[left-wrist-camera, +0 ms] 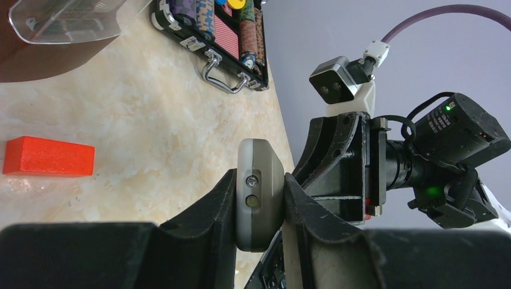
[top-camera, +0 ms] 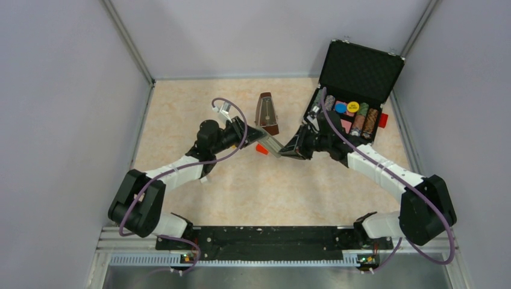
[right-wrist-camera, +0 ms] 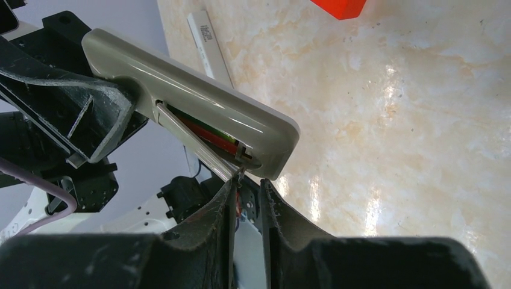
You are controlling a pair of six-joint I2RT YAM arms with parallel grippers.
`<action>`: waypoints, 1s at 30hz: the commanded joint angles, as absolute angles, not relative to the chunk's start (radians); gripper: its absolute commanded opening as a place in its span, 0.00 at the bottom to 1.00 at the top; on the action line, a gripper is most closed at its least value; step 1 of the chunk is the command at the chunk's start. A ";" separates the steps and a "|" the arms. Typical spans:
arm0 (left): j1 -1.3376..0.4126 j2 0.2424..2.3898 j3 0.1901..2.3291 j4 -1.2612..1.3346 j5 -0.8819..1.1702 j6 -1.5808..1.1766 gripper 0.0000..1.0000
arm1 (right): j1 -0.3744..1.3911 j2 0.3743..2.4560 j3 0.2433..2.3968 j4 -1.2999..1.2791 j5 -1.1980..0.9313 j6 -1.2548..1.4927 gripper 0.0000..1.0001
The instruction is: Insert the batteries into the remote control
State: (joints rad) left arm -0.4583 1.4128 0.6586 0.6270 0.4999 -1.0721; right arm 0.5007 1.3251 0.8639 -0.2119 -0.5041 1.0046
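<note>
My left gripper [left-wrist-camera: 259, 180] is shut on the grey remote control [left-wrist-camera: 260, 201], seen end-on here and held above the table. In the right wrist view the remote control [right-wrist-camera: 199, 99] runs diagonally with its battery recess showing. The batteries lie inside it, a red one [right-wrist-camera: 202, 131] and a green one [right-wrist-camera: 227, 140]. The thin grey cover [right-wrist-camera: 193, 142] slants away from the recess, attached at its upper end. Its free tip touches one finger of my right gripper [right-wrist-camera: 248, 183], whose jaws stand slightly apart with nothing between them. From above, both grippers meet at the remote control [top-camera: 274, 145].
A red-orange block [top-camera: 261, 149] lies on the table just below the remote. A brown metronome [top-camera: 267, 112] stands behind it. An open black case [top-camera: 355, 72] of poker chips sits at the back right. A slim white bar [right-wrist-camera: 208, 42] lies on the table.
</note>
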 commanded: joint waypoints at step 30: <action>-0.497 1.339 0.714 0.712 0.568 -1.098 0.00 | 0.498 1.348 0.921 -0.268 -0.425 0.936 0.28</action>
